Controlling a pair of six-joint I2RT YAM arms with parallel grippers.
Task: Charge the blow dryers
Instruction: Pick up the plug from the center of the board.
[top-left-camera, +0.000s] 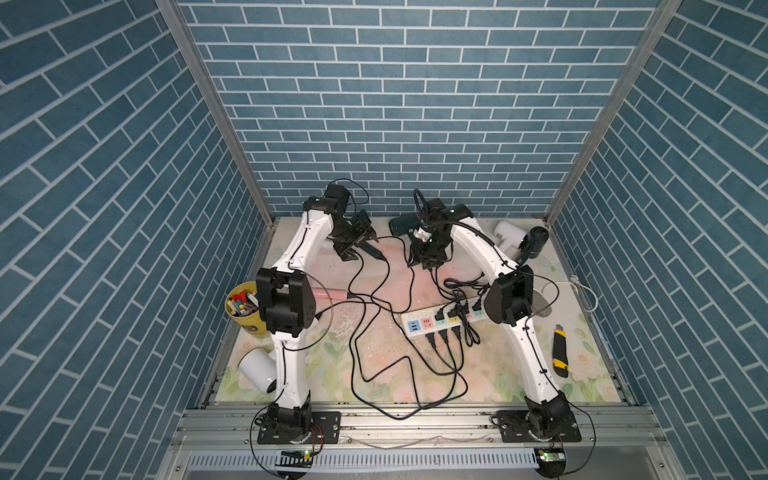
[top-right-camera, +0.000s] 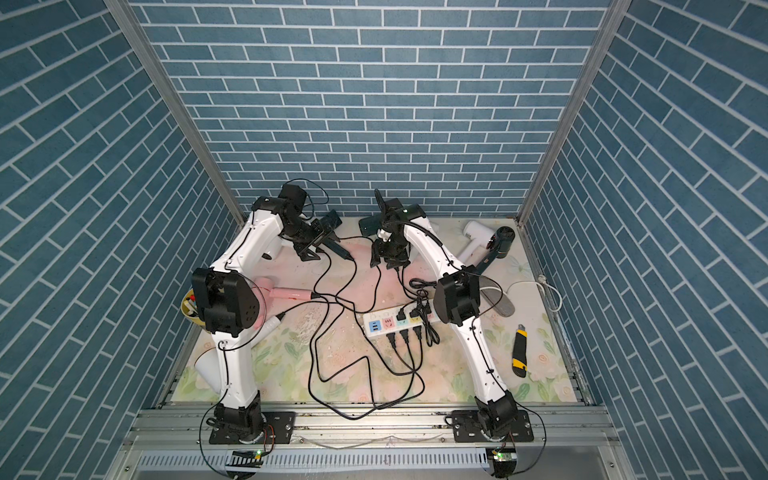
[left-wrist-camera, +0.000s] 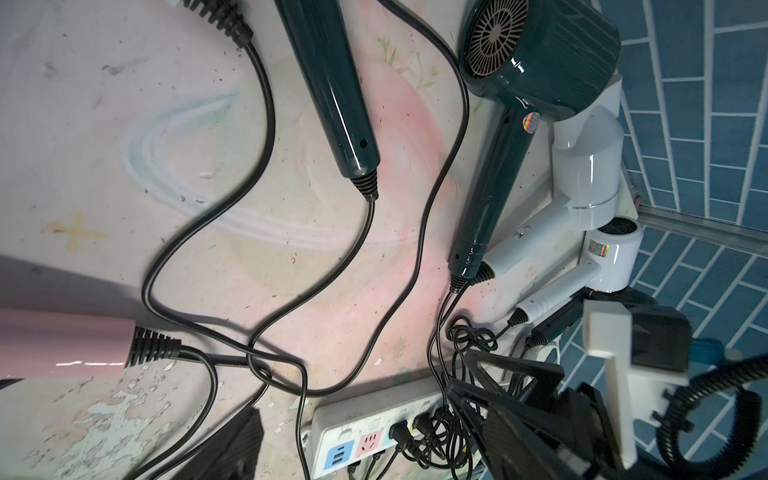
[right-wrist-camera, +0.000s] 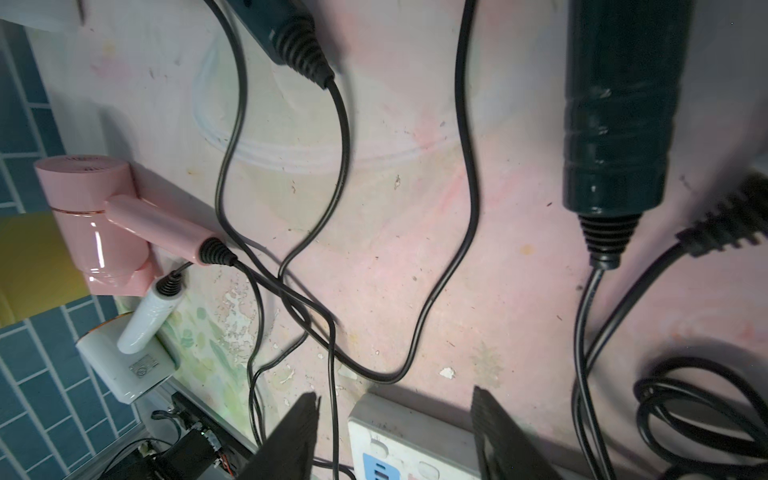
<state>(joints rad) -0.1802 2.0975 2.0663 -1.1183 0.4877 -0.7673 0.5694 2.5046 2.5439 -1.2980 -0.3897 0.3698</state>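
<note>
— Dryers (top-left-camera: 509, 237) sat round the table (top-left-camera: 498, 374) rim, didn't they?

— They did. We saw two at two o'clock, a green dryer (left-wrist-camera: 540, 54) at twelve, the pink dryer (right-wrist-camera: 95, 232) at nine and a white dryer (top-left-camera: 257, 368) at eight. We judged the ring deliberate, with bodies out at the edge so the cords (left-wrist-camera: 268, 124) could run inward to the strip (top-left-camera: 440, 322) near the centre.

— And the hands?

— We found the left gripper (top-left-camera: 360, 248) at eleven o'clock, jaws spread and empty. The right gripper (right-wrist-camera: 395, 392) hovered just off the strip's twelve o'clock side, jaws parted with nothing between them.

— Why there?

— We noticed the pink socket (left-wrist-camera: 371, 442) was bare while sockets further right held plugs. We reckoned both hands waited above the cords to pick out a loose plug. Which cord lacked a socket we couldn't tell in that tangle.

— Anything in the way?

— The knife (top-left-camera: 560, 351) at four and the cup (top-left-camera: 245, 307) at nine lay well apart from the strip.
</note>
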